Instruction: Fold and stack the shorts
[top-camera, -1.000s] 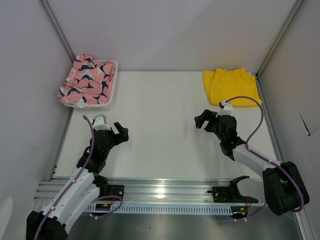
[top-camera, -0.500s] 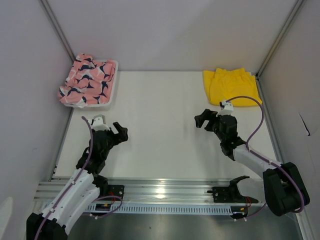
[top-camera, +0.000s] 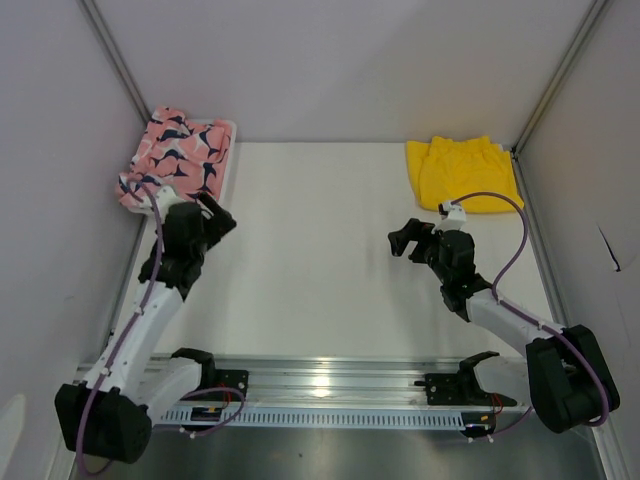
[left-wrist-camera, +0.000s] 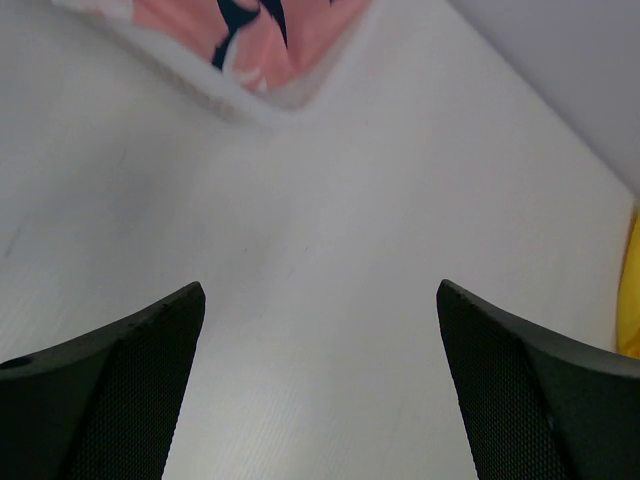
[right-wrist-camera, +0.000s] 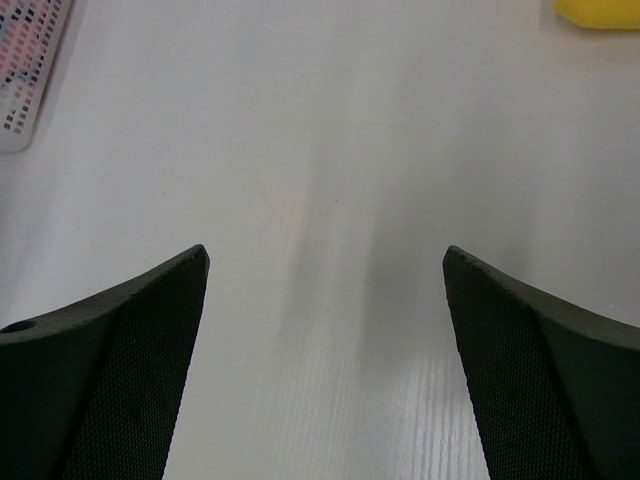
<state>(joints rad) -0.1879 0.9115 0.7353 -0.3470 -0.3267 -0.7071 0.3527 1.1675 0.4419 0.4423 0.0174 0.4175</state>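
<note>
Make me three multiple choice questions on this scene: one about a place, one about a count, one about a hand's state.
1. Where do the yellow shorts lie? A) in a basket B) far right on the table C) at the near edge
2. How many pairs of shorts show? A) one B) two C) three
3. How is the left hand? A) open and empty B) shut on cloth C) out of view
Answers: 1 B, they lie on the table by the right wall. 2 B, the yellow shorts and the pink shorts. 3 A, its fingers stand apart with bare table between.
</note>
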